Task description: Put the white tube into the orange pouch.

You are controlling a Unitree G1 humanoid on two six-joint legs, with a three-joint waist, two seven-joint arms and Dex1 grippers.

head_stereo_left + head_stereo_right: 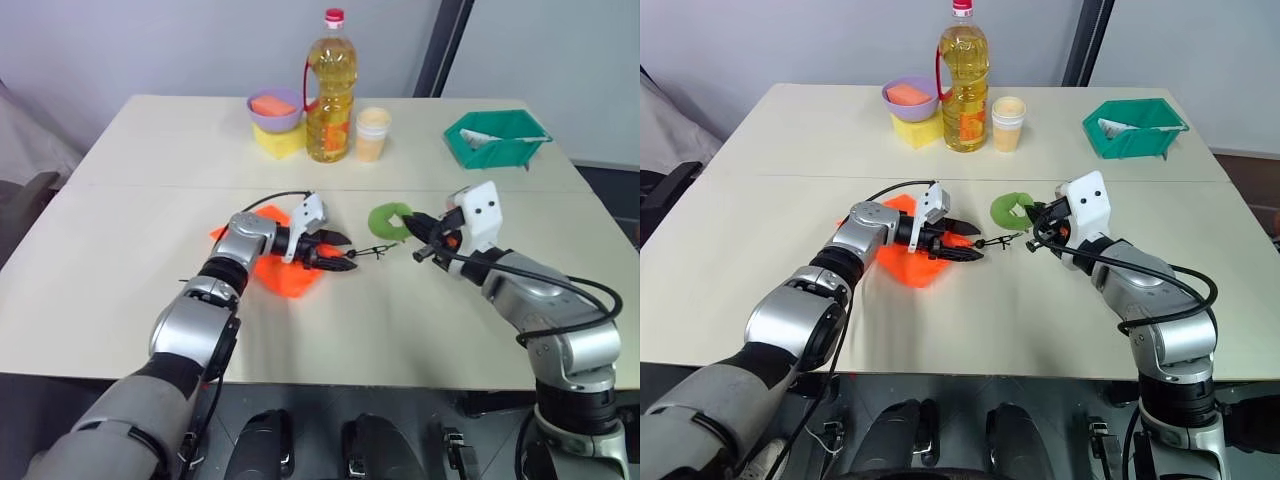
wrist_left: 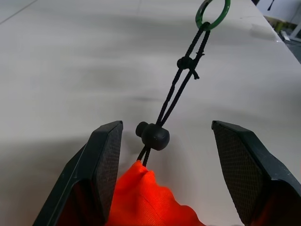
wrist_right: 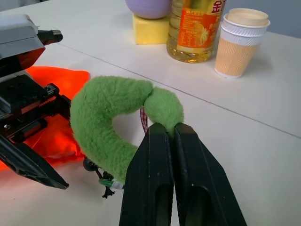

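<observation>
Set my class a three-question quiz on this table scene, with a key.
1. True or false: the left gripper has its jaws open on either side of the pouch's corded end.
2. What lies in the purple bowl? A: an orange block. B: a spoon. C: a lemon.
3. Fill in: the jaws of the right gripper are ____.

Key: 1 true; 2 A; 3 shut.
</observation>
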